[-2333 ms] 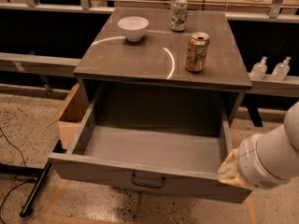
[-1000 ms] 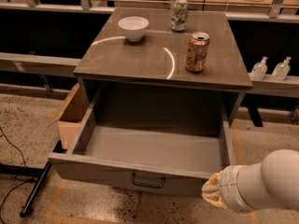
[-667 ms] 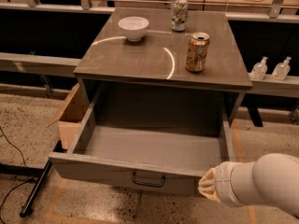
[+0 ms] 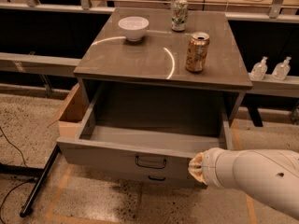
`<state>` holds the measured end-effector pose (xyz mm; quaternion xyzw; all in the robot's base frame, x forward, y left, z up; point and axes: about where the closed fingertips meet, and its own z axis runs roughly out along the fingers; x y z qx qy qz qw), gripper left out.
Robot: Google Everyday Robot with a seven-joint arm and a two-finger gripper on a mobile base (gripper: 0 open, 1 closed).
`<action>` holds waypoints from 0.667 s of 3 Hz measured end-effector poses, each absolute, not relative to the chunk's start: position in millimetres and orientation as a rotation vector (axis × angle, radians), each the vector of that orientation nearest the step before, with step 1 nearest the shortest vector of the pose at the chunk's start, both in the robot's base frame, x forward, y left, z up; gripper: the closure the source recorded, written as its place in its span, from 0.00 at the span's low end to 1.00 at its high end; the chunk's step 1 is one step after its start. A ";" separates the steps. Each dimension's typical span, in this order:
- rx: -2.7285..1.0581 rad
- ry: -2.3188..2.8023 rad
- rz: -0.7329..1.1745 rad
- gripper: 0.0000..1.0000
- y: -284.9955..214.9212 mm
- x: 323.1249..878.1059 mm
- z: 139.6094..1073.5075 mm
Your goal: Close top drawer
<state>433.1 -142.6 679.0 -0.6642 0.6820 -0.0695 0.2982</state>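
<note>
Camera view: top drawer [image 4: 112, 153] is pulled well out of the cabinet, below the worktop [image 4: 140, 55]. Tool [image 4: 195, 168] is at the front panel's right part, just right of the bail handle [image 4: 150, 162]; tool is shut, contact can't be told. Judgement: rigid, prob. light box on runners, no grip needed. Push flat on the panel nr centre to avoid skew. A hard shove may wobble the orange can [image 4: 196, 52].

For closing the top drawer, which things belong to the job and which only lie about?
Job: top drawer, pulled out; its handle; gripper at the drawer front's right end.
Lying about: white bowl, green can, orange can, two bottles, cardboard box.
</note>
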 end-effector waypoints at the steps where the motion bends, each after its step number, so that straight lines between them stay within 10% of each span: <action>1: -1.743 1.772 -0.245 1.00 -138.7 462.8 684.3; 2: -1.724 1.758 -0.288 1.00 -139.6 493.4 684.1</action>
